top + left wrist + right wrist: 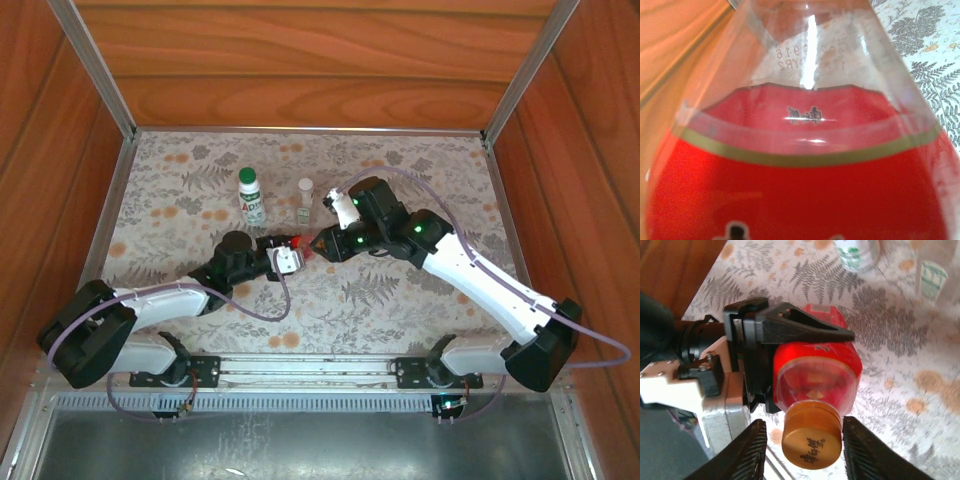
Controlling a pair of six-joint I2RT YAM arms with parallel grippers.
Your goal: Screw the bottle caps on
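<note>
The red bottle (303, 243) is held off the mat, neck toward the right arm, with my left gripper (291, 252) shut on its body. Its red label (805, 190) presses close against the left wrist camera. One black left finger (800, 330) lies along the bottle (815, 372). The orange cap (812, 436) sits on the neck. My right gripper (804, 432) is open with a finger on each side of the cap, a gap showing on the left side. The white bottle (252, 200) wears its green cap (247, 175). The tiny clear bottle (305, 202) carries the white cap (305, 184).
The flowered mat (400, 300) covers the table, boxed in by wooden walls and metal posts (95, 60). The white bottle (855, 252) and clear bottle (932, 277) stand upright just beyond the two grippers. A purple cable (270, 310) loops by the left arm.
</note>
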